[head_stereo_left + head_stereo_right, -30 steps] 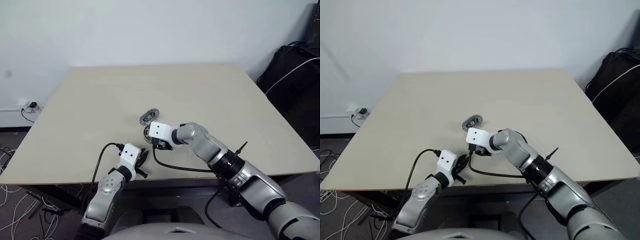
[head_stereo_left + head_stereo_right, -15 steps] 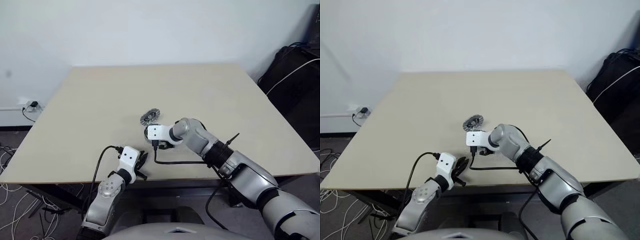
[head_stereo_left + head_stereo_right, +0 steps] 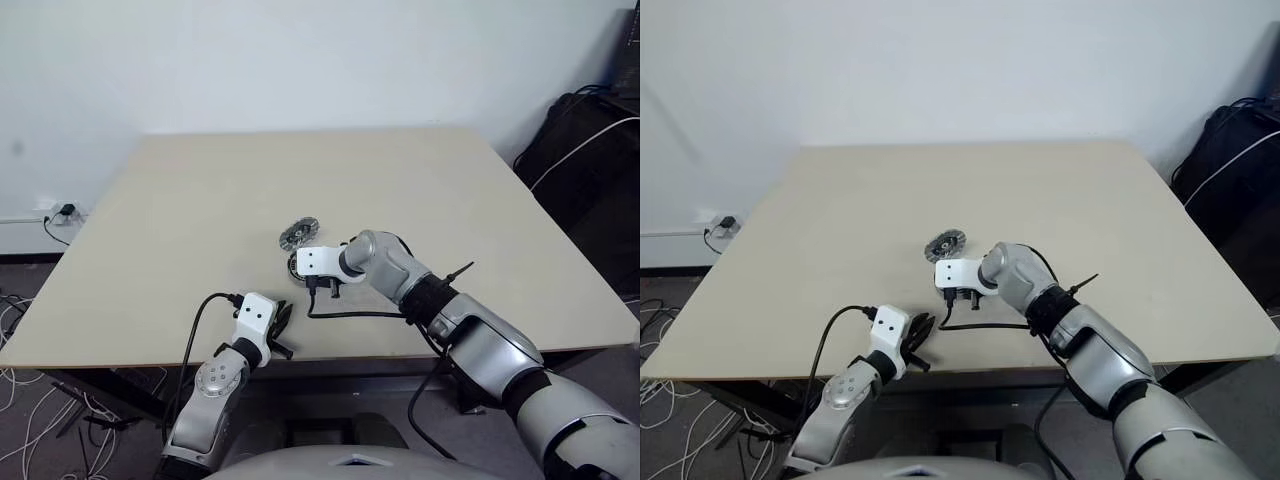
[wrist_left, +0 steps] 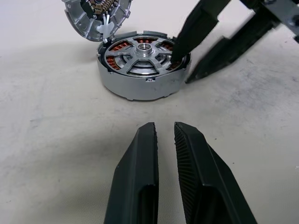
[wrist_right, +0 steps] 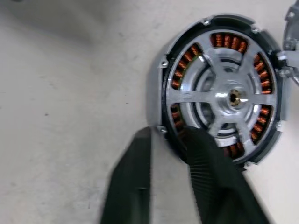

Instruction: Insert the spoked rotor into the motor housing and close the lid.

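**Item: motor housing with rotor seated, lid not yet fitted; rim taken between the right fingers**

The right gripper (image 5: 168,135) is drawn narrow across the wall of the motor housing (image 4: 140,84), one finger inside the rim on the copper windings, the other outside against the wall; a pinch is judged, though its firmness cannot be told. The spoked rotor (image 4: 142,49) is seen lying within the housing, just beyond the inner finger. The lid (image 4: 88,18) is propped tilted on the housing's edge, on the side away from those fingers. The left gripper (image 4: 163,127) is closed on nothing, with the housing ahead of its tips and apart from them. Risks judged: windings scraped by the inner finger; the housing tipped or dragged if lifted by one edge; the leaning lid knocked off onto the table (image 4: 56,140).
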